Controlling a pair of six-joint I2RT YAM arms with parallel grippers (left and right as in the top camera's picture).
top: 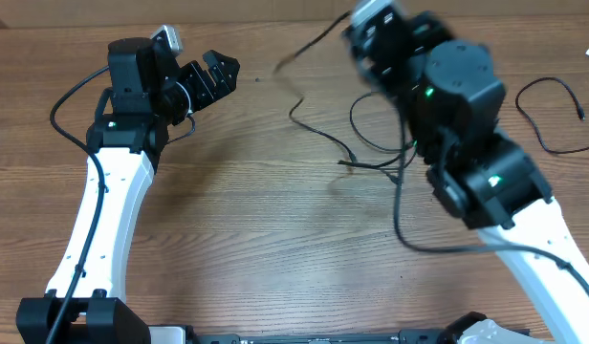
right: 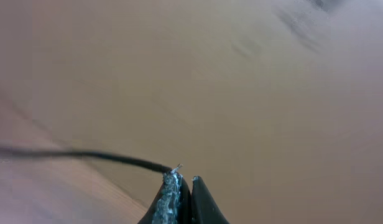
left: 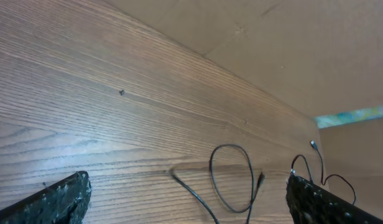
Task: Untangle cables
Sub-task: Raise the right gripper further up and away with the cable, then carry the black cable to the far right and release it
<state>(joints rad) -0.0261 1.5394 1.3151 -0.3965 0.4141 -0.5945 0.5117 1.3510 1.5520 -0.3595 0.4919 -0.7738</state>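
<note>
Pale wood-grain tabletop (top: 237,229); thin black cables (top: 369,164) lie in loose loops near its centre; left pincer (top: 210,78) gapes wide, empty; right pincer (right: 184,183) is pinched tight on one slender cord (right: 86,155).

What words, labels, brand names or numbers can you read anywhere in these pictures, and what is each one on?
No readable text in any view.
The wooden table, the thin black cables, the left gripper and the right gripper show no print.
The green lights on the arms are plain glowing dots, not signs.
The right arm's upper part is motion-blurred in the overhead view, so any marking there cannot be read.
</note>
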